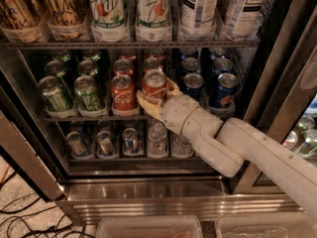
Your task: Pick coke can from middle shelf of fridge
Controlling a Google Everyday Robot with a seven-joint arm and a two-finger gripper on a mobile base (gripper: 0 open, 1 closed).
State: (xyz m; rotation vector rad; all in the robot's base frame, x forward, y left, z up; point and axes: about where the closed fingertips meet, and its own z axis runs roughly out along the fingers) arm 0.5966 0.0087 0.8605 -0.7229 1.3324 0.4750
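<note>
Front edge of the middle shelf (74, 118), just right of centre: one coke can (153, 85), red with white script and a silver top, with the gripper at it.

- Gripper (157, 98): cream-coloured, set against the lower front and right side of that coke can. Jaw state: cannot tell whether it is clamped on the can or merely around it.
- Arm (247, 150): pale and jointed, running from the lower right corner of the view up and left to the gripper, crossing in front of the shelf's right half.
- Second red can (123, 94): just left of the coke can, upright, with more red cans behind both.
- Green cans (89, 92): two rows towards the shelf's left edge.
- Blue Pepsi cans (223, 89): two rows towards the right edge.
- Upper rack: 7UP bottles (106, 9) at centre, tea bottles (198, 6) to the right, brown bottles (20, 9) to the left.
- Lower rack: small cans at left, clear bottles (104, 143) at right, seen tops first.
- Fridge (148, 192): brushed steel sill along the bottom, dark interior.
- Floor, bottom left corner: black cables (20, 217).
</note>
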